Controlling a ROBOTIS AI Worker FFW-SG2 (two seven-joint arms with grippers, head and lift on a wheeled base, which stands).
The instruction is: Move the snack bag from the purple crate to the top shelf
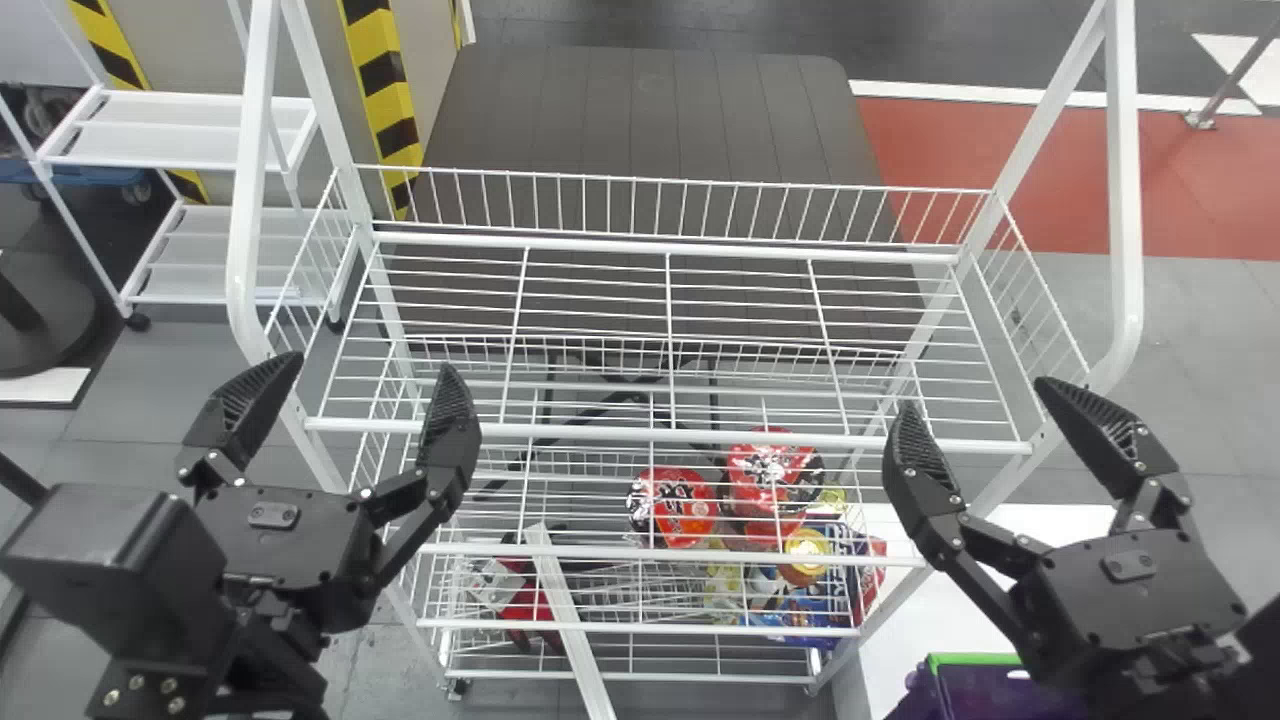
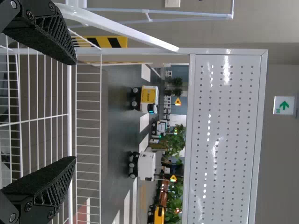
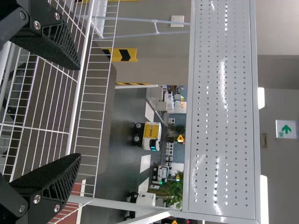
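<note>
Jaws released on both: black two-fingered left gripper at 9 o'clock, matching right gripper at 3 o'clock. Snack bag probably in purple crate with green rim, between 4 and 5 o'clock; can't tell for sure. Red shiny packs on a lower wire shelf, toward 5 o'clock, likely not the target. Progress looks like zero: pick, lift and placement on white wire top shelf all left.

Grey floor, red patch far right. Black-yellow striping near white side rack. Green sign on wall.
</note>
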